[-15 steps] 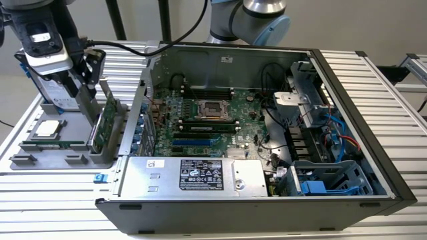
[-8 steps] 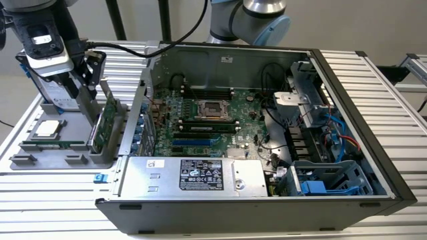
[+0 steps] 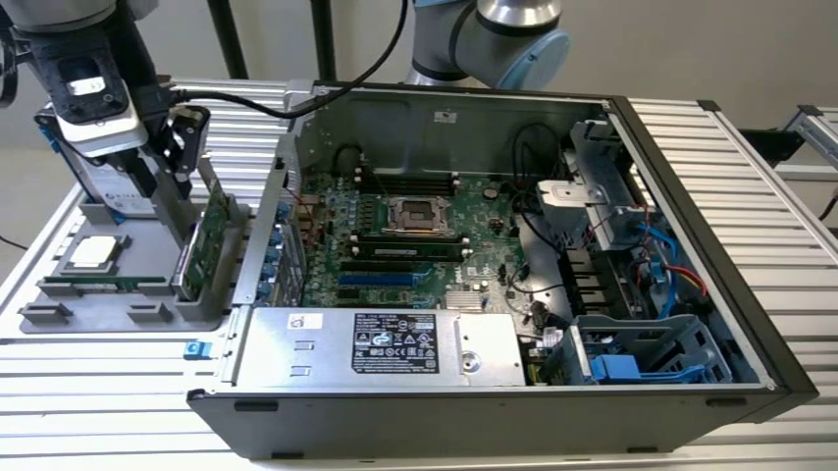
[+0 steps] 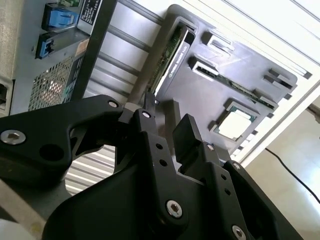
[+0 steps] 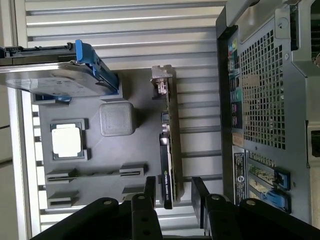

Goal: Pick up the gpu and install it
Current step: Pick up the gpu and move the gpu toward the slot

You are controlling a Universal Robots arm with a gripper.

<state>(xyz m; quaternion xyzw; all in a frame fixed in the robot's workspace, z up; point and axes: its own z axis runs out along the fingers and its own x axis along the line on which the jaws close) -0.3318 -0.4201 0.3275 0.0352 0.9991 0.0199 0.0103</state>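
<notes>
**One gpu (image 5: 168, 150) on edge in the grey tray (image 5: 137, 145), gripper (image 5: 173, 184) spread open over it**

We found the gpu standing on its long edge in a narrow slot of the tray, along the tray's side nearest the open computer case (image 3: 524, 412). It was a flat, long rectangular card, and it looked thin from above. In the exterior view its green circuit board faced the computer case and was dotted with small parts. In the first wrist view we made out a black cooler along its upper edge with a pale label on it. A silver end bracket (image 5: 161, 80) closed off one end of the card.

The gripper hung over the card's middle. Its two black fingers (image 5: 199, 187) were spread apart, one on each side of the card. We saw a gap between each finger and the card, so nothing was grasped. The fingertips were well above the table top.

A silver hard drive (image 5: 55, 80) with a blue frame stood in the tray's corner away from the case. A square processor chip (image 5: 67, 140) lay flat in a pocket of the tray, and a rounded grey post (image 5: 116, 119) rose between it and the gpu. A thin memory stick (image 3: 112, 285) sat in a slot at right angles to the gpu. The case stood just beside the tray, its green motherboard (image 3: 406, 235) open to view.
</notes>
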